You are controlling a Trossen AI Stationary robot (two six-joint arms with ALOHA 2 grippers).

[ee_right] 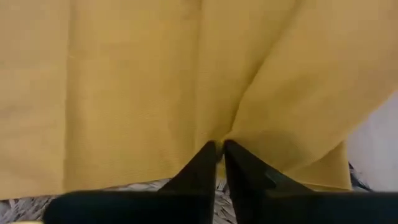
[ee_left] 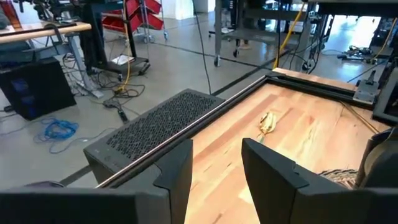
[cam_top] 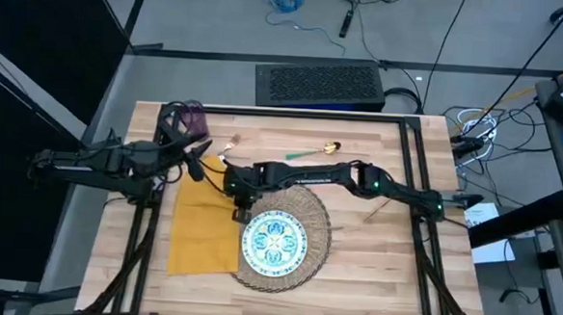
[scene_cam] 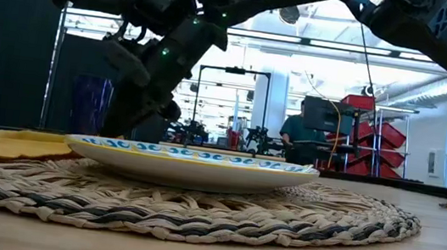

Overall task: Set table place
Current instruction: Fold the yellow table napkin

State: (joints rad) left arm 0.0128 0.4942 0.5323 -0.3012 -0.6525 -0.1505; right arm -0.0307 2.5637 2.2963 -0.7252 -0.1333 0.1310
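Note:
The mustard-yellow napkin [cam_top: 204, 226] lies flat on the table [cam_top: 372, 268], its right edge at the woven placemat [cam_top: 312, 217]. The white plate with a teal pattern [cam_top: 275, 242] rests on the placemat. My right gripper [cam_top: 237, 205] reaches across from the right and is shut on the napkin [ee_right: 124, 87] beside the placemat. My left gripper [cam_top: 201, 163] hovers open near the napkin's far edge, nothing between its fingers [ee_left: 177, 171]. A purple cup [cam_top: 195, 119] stands at the far left. A gold-and-teal spoon [cam_top: 311, 152] lies on the wood beyond the placemat. My right gripper pinches a small raised pucker of the napkin [ee_right: 217, 138] between its two fingertips, close to the edge that meets the placemat [ee_right: 124, 190]. The fingers come from above, slanting down. The rest of the cloth lies on the table, with creases running toward the pinch.
Another piece of cutlery [cam_top: 232, 140] lies near the cup, and a thin utensil [cam_top: 380, 209] lies right of the placemat. Black rails [cam_top: 411, 164] frame the table. A perforated black box [cam_top: 316, 84] sits beyond the far edge. Bare wood shows at the near right.

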